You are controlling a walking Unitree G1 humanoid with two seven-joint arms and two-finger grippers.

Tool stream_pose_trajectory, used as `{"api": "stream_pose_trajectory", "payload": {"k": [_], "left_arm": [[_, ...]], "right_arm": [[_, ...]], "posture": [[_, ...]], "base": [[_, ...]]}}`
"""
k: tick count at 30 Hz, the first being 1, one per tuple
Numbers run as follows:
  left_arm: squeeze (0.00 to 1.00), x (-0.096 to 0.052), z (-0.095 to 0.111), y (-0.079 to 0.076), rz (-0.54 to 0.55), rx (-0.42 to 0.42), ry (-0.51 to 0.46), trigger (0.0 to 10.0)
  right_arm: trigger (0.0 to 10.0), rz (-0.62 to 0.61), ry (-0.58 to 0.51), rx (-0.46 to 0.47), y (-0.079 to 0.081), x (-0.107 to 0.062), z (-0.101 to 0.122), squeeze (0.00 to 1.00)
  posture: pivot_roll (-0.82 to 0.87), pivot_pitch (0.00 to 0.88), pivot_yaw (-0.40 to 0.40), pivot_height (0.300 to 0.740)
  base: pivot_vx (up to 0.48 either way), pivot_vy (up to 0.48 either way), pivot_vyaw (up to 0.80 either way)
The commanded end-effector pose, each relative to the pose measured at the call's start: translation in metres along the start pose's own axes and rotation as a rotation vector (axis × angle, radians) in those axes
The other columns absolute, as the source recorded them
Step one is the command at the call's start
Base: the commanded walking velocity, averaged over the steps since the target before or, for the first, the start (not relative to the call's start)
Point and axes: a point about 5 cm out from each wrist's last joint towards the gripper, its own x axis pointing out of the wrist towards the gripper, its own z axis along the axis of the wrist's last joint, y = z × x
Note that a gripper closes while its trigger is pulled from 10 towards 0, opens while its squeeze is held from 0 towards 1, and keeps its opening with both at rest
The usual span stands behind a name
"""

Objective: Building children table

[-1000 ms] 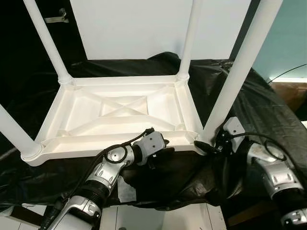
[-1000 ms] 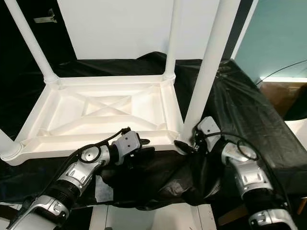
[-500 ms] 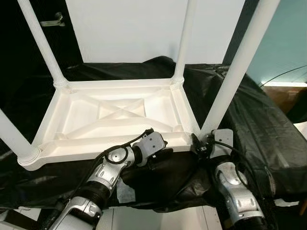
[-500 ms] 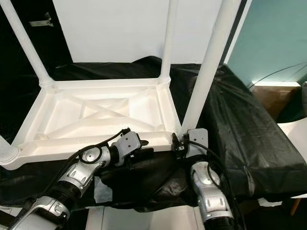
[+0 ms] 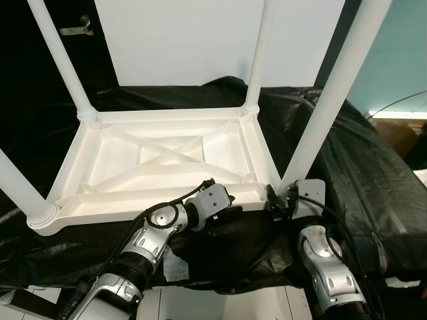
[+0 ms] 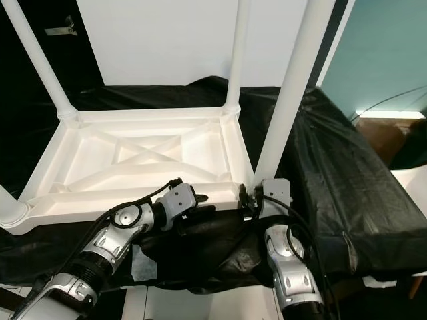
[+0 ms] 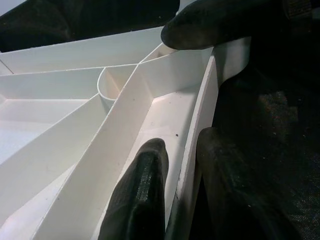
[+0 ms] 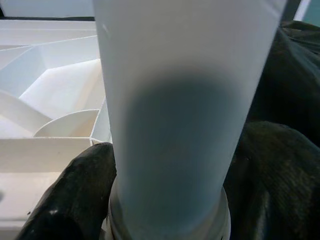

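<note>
White plastic children's table [image 5: 160,160], upside down on a bench draped in black sheeting [image 5: 360,180], ribbed underside facing up with a cross-shaped brace in the middle. Four white legs standing up from the corner sockets: far-left leg [image 5: 63,60], far-right leg [image 5: 260,53], near-left leg [image 5: 17,180], near-right leg [image 5: 330,100] (the last one closest to the camera and rising out of the top of the frame).

Left end effector [image 5: 223,215] at the near edge of the tabletop, a little left of the near-right corner. Clamped on the rim [image 7: 197,135] of the table: one black finger [image 7: 142,200] inside the tray-like underside, pressed against the rim wall, the other on the outer side, the thin white wall pinched between them. Silver left arm [image 5: 143,247] reaching up from below the bench edge.

Right end effector [image 5: 280,203] at the base of the near-right leg, right by its corner socket. One black finger [image 8: 70,200] touching the collar where the leg meets the socket; the opposite finger hidden behind the leg, so cannot tell whether closed on it or merely alongside.

White panel [image 5: 200,40] standing upright behind the bench; teal wall [image 5: 400,60] off to the right.
</note>
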Motion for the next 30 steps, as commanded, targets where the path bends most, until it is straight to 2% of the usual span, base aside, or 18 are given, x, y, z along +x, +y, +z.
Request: {"api": "stream_pose_trajectory", "payload": {"k": [1, 2, 3, 4, 6, 7, 11, 12, 18, 19, 21, 22, 27, 30], "left_arm": [[0.0, 0.004, -0.022, -0.024, -0.106, -0.045, 0.099, 10.0], [0.0, 0.004, -0.022, -0.024, -0.105, -0.046, 0.099, 10.0], [0.0, 0.004, -0.022, -0.024, -0.105, -0.046, 0.099, 10.0], [0.0, 0.004, -0.022, -0.024, -0.106, -0.046, 0.098, 10.0], [0.0, 0.004, -0.022, -0.024, -0.106, -0.046, 0.098, 10.0], [0.0, 0.005, -0.022, -0.024, -0.108, -0.046, 0.096, 10.0], [0.0, 0.006, -0.022, -0.024, -0.109, -0.045, 0.095, 10.0], [0.0, 0.007, -0.021, -0.024, -0.11, -0.046, 0.09, 10.0], [0.0, 0.009, -0.02, -0.023, -0.108, -0.043, 0.086, 10.0], [0.0, 0.008, -0.02, -0.022, -0.104, -0.043, 0.086, 10.0], [0.0, 0.008, -0.02, -0.022, -0.102, -0.043, 0.087, 10.0], [0.0, 0.007, -0.021, -0.022, -0.1, -0.045, 0.089, 10.0], [0.0, 0.003, -0.024, -0.024, -0.098, -0.05, 0.095, 10.0], [0.0, 0.003, -0.024, -0.023, -0.098, -0.05, 0.096, 10.0]], "right_arm": [[10.0, 0.099, 0.05, -0.013, 0.006, 0.0, -0.008, 0.55], [10.0, 0.166, 0.026, -0.034, 0.005, 0.001, -0.004, 0.0], [10.0, 0.166, 0.026, -0.034, 0.005, 0.001, -0.004, 0.0], [10.0, 0.217, 0.002, -0.052, 0.0, 0.002, 0.0, 0.0], [10.0, 0.217, 0.002, -0.052, 0.0, 0.002, 0.0, 0.0], [10.0, 0.32, -0.02, -0.055, -0.012, 0.007, 0.009, 0.0], [10.0, 0.384, -0.042, -0.068, -0.023, 0.013, 0.018, 0.0], [10.0, 0.458, -0.042, -0.082, -0.029, 0.017, 0.023, 0.0], [10.0, 0.606, -0.012, -0.142, -0.028, 0.017, 0.022, 0.0], [3.8, 0.648, 0.006, -0.154, -0.028, 0.016, 0.02, 0.0], [3.8, 0.674, 0.018, -0.161, -0.028, 0.015, 0.019, 0.0], [0.0, 0.708, 0.033, -0.17, -0.03, 0.014, 0.018, 0.0], [0.0, 0.798, 0.069, -0.218, -0.036, 0.012, 0.017, 0.0], [0.0, 0.806, 0.077, -0.229, -0.039, 0.013, 0.017, 0.0]], "posture": [[-0.01, 0.013, -0.047, 0.74], [-0.01, 0.014, -0.047, 0.74], [-0.01, 0.014, -0.047, 0.74], [-0.01, 0.015, -0.048, 0.74], [-0.01, 0.015, -0.048, 0.74], [-0.02, 0.014, -0.048, 0.74], [-0.02, 0.013, -0.048, 0.74], [-0.03, 0.012, -0.047, 0.74], [-0.02, 0.012, -0.054, 0.74], [-0.01, 0.012, -0.054, 0.74], [-0.01, 0.012, -0.054, 0.74], [-0.01, 0.014, -0.053, 0.74], [-0.01, 0.014, -0.053, 0.74], [0.0, 0.014, -0.052, 0.74]], "base": [[0.0, 0.0, 0.0], [0.0, 0.0, 0.0], [0.0, 0.0, 0.0], [0.0, 0.0, 0.0], [0.0, 0.0, 0.0], [0.0, 0.0, 0.0], [0.0, 0.0, 0.0], [0.0, 0.0, 0.0], [0.0, 0.0, 0.0], [0.0, 0.0, 0.0], [0.0, 0.0, 0.0], [0.0, 0.0, 0.0], [0.0, 0.0, 0.0], [0.0, 0.0, 0.0]]}}
